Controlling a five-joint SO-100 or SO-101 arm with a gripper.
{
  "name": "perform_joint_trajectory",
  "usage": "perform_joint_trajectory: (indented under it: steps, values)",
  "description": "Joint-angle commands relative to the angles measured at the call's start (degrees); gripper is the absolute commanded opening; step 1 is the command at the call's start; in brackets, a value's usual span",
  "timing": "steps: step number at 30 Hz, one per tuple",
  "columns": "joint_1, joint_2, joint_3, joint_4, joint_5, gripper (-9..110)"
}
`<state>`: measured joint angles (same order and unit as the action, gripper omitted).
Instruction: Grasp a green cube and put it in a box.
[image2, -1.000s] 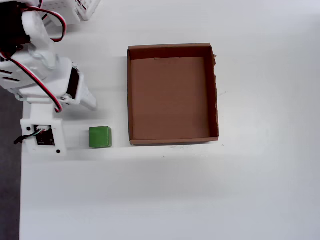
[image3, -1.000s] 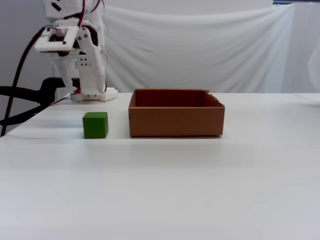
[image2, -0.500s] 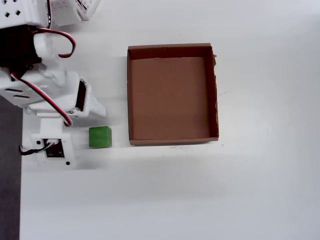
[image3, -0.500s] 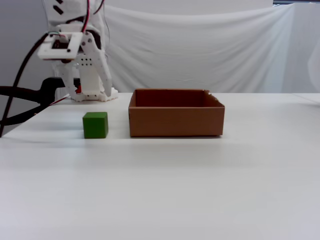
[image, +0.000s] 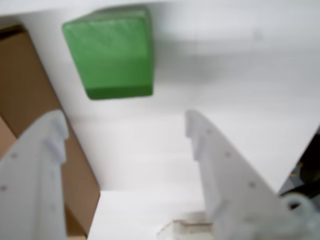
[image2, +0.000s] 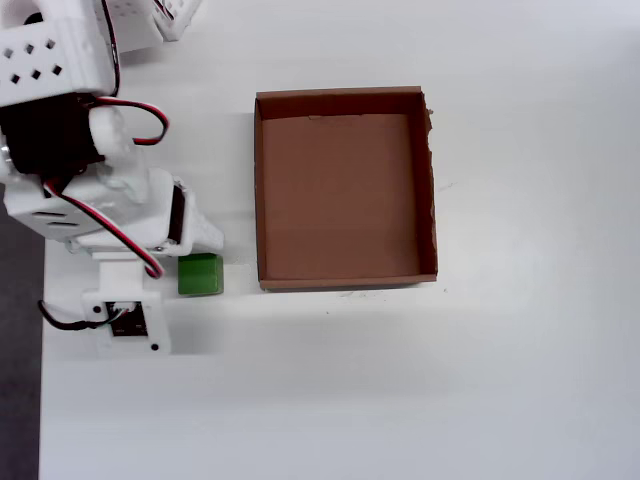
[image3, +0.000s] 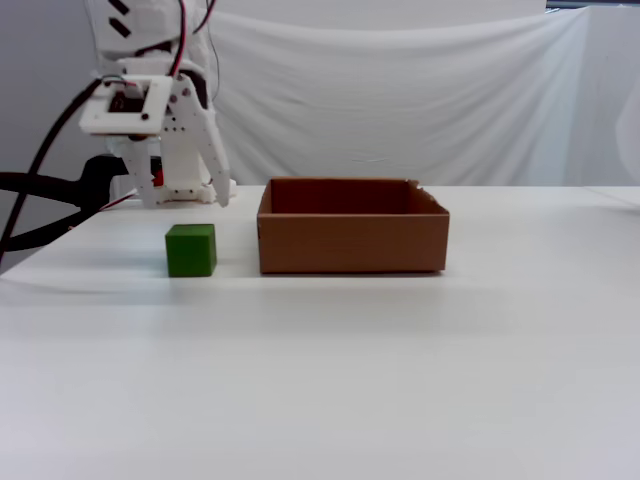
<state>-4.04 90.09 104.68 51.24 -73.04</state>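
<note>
The gripper (image: 125, 130) is held partly open, nothing grasped; the green cube (image: 111, 52) is seen beyond the fingertips, beside the box (image2: 345, 185).

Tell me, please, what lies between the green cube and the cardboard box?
Nothing: in the fixed view only a bare strip of white table separates the green cube from the cardboard box.

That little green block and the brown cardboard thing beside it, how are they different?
The green cube is a solid bright-green block; the box is brown cardboard, open on top and empty. The cube is far smaller than the box, and lower than its walls in the fixed view. The cube's edges are smooth; the box has one ragged side. Both rest on the white table, close together.
</note>
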Motion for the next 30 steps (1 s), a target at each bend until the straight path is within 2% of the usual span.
perform_joint_trajectory:
  steps: [1,25,30]
  values:
    - [-0.97,-0.79,-3.08,-2.64,-1.23,31]
    - [-3.87,-10.72,-7.21,-5.45,-1.23,30]
    - [-3.96,-10.99,-7.29,-5.98,-0.97,27]
